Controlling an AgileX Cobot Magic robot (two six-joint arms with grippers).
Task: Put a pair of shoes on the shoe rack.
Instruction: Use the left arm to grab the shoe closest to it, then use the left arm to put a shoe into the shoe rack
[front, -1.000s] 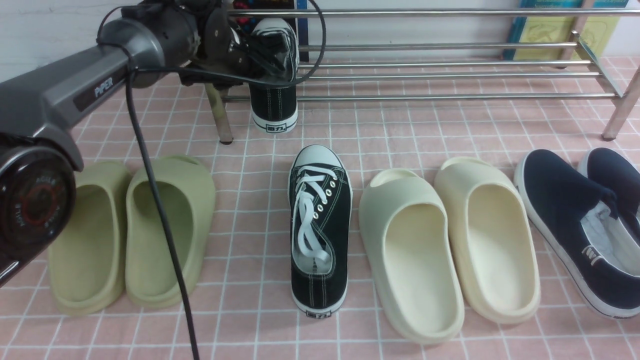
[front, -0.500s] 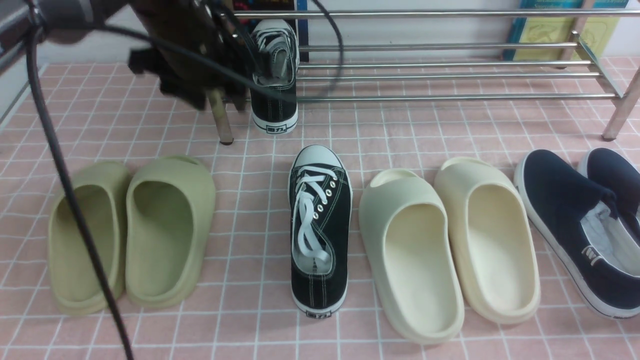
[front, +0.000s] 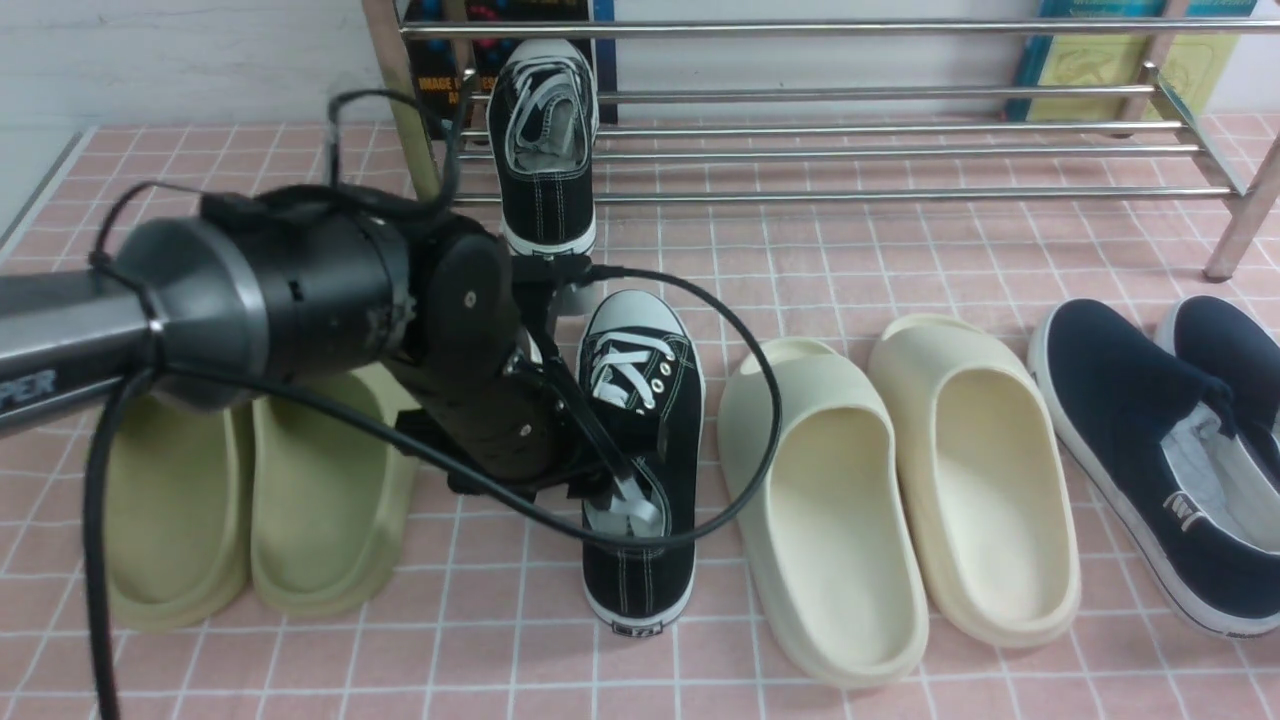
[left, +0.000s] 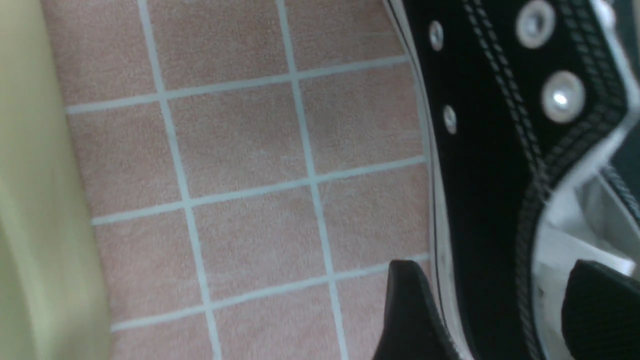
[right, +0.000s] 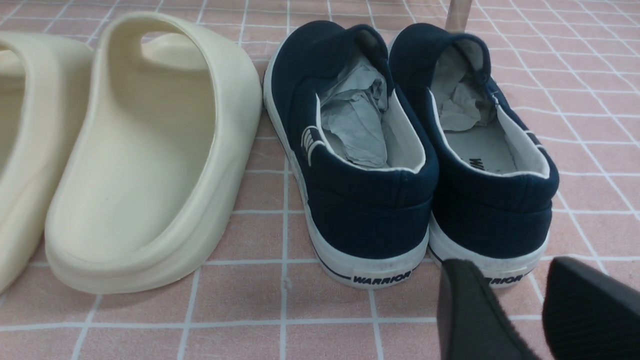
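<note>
Nearest, at the right, the right fingers (right: 470, 310) hang apart with nothing between them, just short of the heels of the navy slip-ons (right: 370, 200). Those stand side by side on the pink tiled worktop (front: 850, 680).

Across the near part of the worktop runs a row of shoes, toes pointing far. The green slides (front: 330, 500) are on the left, the cream slides (front: 820, 500) are right of centre, and the navy pair is at the far right.

Between the green and cream slides stands the near sneaker (front: 645, 560), upright on its sole. It is black canvas with white stitching, a white sole, a white rubber toe cap, metal eyelets and loose white laces over a pale lining.

The left arm (front: 250, 300) reaches in from the left over the green slides, its cable looping across the sneaker. The left fingers (left: 415, 310) are apart and straddle the sneaker's left side wall near the opening. One is outside by the sole and the other is inside over the lining. In the blurred wrist view it cannot be told whether they press on the canvas.

Farther back stands the shoe rack (front: 900, 192), low and wide, its shiny chrome bars running left to right between upright legs. The far sneaker (front: 545, 140), matching the first, lies on the lower bars at the rack's left end. Its toe points far and its heel overhangs the nearest bar.
</note>
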